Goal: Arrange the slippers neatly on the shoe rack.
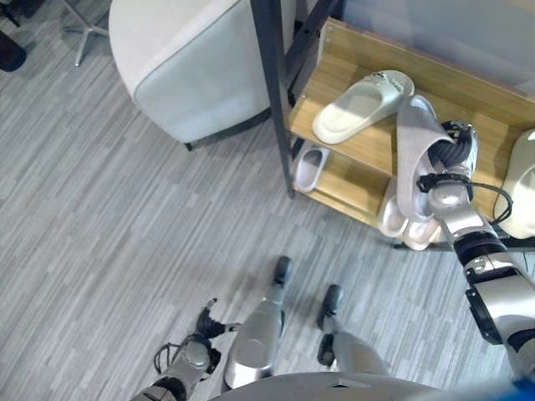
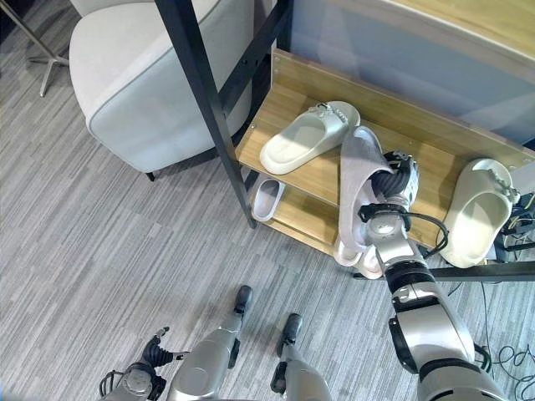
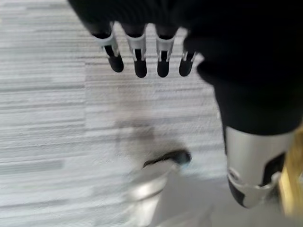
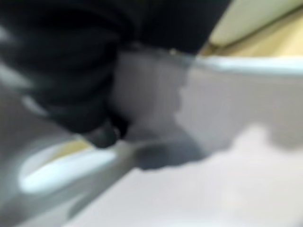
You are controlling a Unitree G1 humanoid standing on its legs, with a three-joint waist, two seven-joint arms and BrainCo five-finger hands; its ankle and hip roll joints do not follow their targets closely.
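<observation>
Gripping a grey slipper (image 2: 358, 180) on edge — right hand (image 2: 393, 185) over the shoe rack (image 2: 318, 171).

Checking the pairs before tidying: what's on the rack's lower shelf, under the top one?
On the lower shelf a small grey slipper lies near the post, pale slippers at its front edge. The top shelf hides the rest.

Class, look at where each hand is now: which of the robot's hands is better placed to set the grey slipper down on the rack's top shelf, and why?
Right. The right hand already grips the grey slipper over the top shelf, between the two cream slippers. The left hand hangs low above the floor, open and away from the rack.
</observation>
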